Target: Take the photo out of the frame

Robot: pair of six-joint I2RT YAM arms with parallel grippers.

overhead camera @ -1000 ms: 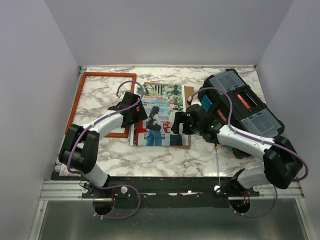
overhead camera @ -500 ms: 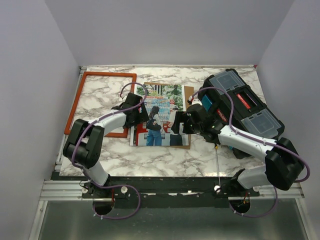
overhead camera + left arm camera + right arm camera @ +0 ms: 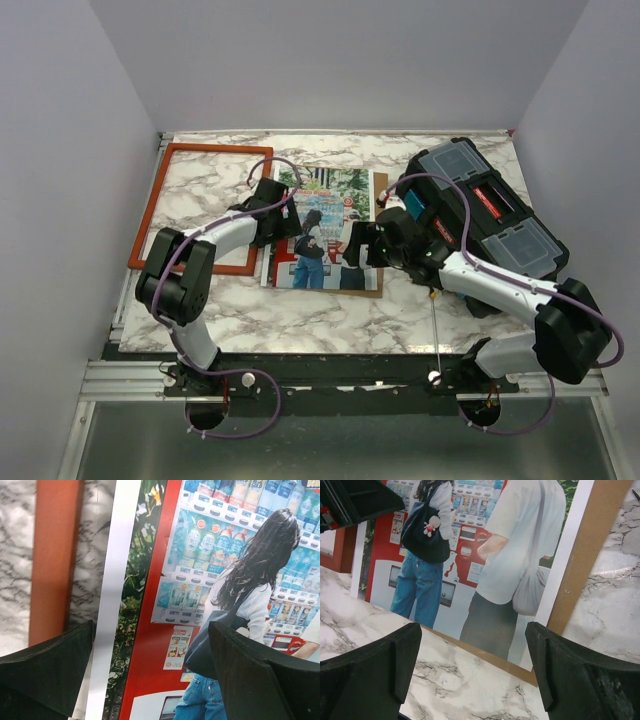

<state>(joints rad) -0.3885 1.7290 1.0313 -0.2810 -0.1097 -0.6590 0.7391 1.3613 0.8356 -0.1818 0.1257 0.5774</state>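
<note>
The photo [image 3: 330,190], a print of two people at a red vending machine, lies flat and face up in the middle of the marble counter [image 3: 300,320]. It rests on a brown board [image 3: 378,190], which shows as a strip along the photo's right and near edges.

The frame [image 3: 215,148] lies apart, left of the photo, with bare marble showing inside it. The left wrist view shows the frame's right bar [image 3: 55,555] just beside the photo's white left border, with a narrow strip of counter between them. The left arm reaches across the frame's near right corner and hides part of it.

The left pincer [image 3: 283,225] hovers over the photo's left edge, spread wide with nothing between its fingers [image 3: 50,670]. One finger is over the white border and the other over the pictured woman.

The right pincer [image 3: 358,245] stands over the photo's near right part, also spread wide and empty. Its wrist view looks across the photo's near edge and the board [image 3: 590,555] beside it.

A black toolbox [image 3: 490,215] with clear lid compartments sits right of the photo, close to the board's far right corner. The right arm lies along the toolbox's near side. Purple cables loop above both arms.
</note>
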